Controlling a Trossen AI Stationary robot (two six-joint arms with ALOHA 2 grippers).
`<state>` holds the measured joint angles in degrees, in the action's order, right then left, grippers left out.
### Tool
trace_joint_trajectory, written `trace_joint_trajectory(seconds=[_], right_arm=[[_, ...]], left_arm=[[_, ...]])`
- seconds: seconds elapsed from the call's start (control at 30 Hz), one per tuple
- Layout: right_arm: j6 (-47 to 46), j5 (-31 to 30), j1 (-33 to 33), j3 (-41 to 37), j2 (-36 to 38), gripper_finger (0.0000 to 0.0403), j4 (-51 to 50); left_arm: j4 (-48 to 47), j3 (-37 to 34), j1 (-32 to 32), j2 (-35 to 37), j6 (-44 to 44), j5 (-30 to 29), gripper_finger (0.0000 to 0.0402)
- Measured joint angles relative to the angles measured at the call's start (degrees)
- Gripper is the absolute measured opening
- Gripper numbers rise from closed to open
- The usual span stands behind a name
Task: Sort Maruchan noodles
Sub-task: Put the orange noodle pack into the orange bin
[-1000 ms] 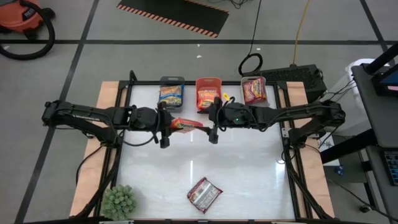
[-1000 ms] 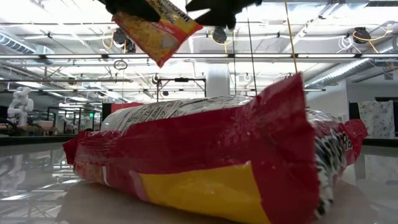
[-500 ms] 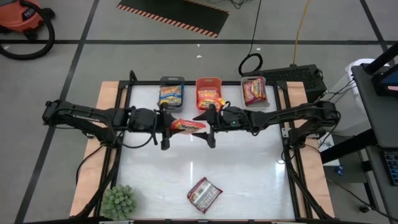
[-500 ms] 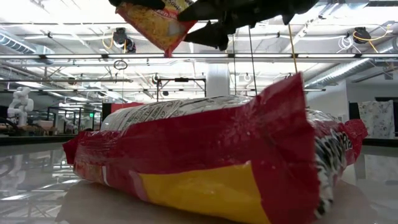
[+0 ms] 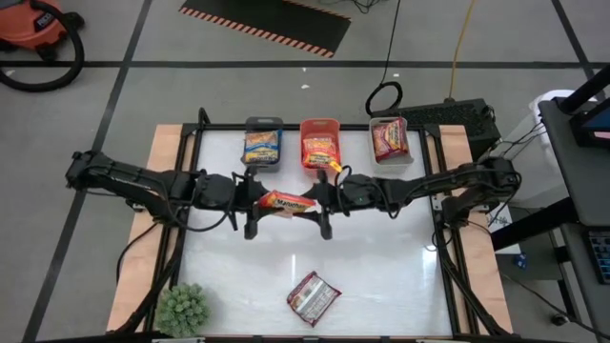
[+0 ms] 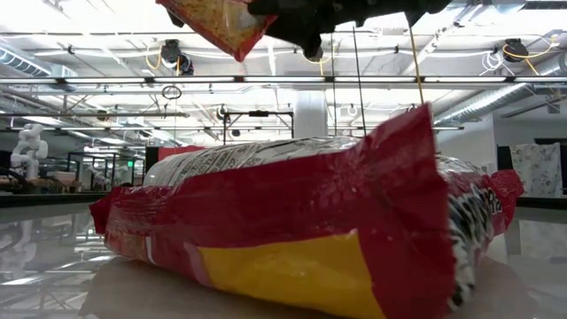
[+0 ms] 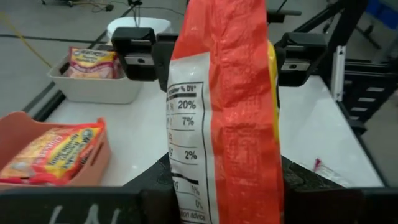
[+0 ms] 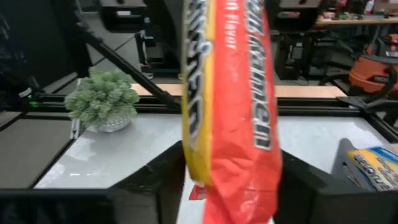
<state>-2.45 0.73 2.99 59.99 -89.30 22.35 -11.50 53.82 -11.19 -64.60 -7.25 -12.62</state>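
An orange-yellow Maruchan packet (image 5: 286,201) hangs in the air over the middle of the table, lying roughly level between both grippers. My left gripper (image 5: 254,201) is shut on its left end. My right gripper (image 5: 320,201) is open, and its fingers stand close on either side of the packet's right end (image 8: 233,186). In the low view the packet (image 6: 213,22) shows at the top. A red-silver packet (image 5: 313,297) lies flat on the table near the near edge and fills the low view (image 6: 292,230). My left gripper holds the orange-yellow packet by its left end (image 7: 224,180). The packet is pinched across its width between the two fingers (image 7: 155,186), which come level from the table's left and lie along it. It is lifted clear, stretching level toward my right gripper.
Three bins stand along the far edge: a grey one (image 5: 250,143) with a blue-yellow packet, an orange one (image 5: 320,122) with orange-yellow packets, and a pale one (image 5: 389,122) with red packets. A small green plant (image 5: 181,307) sits at the near left corner.
My right gripper has moved toward the table's left and near edge, up to the held packet, so that its fingers now flank the packet's right end. My left gripper has carried the packet a little toward the near edge and slightly higher.
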Motion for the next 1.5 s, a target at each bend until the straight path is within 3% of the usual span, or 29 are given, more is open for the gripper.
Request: trace_joint_trajectory(seconds=[0.27,0.73,1.1,1.5], right_arm=[[-1.3,-0.5,2.7,0.0,0.0,0.0113,0.5],[-2.0,-1.8,3.9,0.1,0.0,0.0113,-0.6],[0.7,-2.6,1.8,0.0,0.0,0.0113,-2.5],[3.1,-2.3,-5.1,0.0,0.0,0.0114,-6.7]], left_arm=[[1.7,0.0,-3.3,-0.2,-0.9,-0.2,0.0128],[2.2,0.0,-7.0,-0.8,-3.0,-4.1,0.0132],[1.6,0.0,-7.6,0.1,-1.4,-11.3,0.0247],[-2.6,0.0,-6.6,5.9,3.4,-17.8,0.026]])
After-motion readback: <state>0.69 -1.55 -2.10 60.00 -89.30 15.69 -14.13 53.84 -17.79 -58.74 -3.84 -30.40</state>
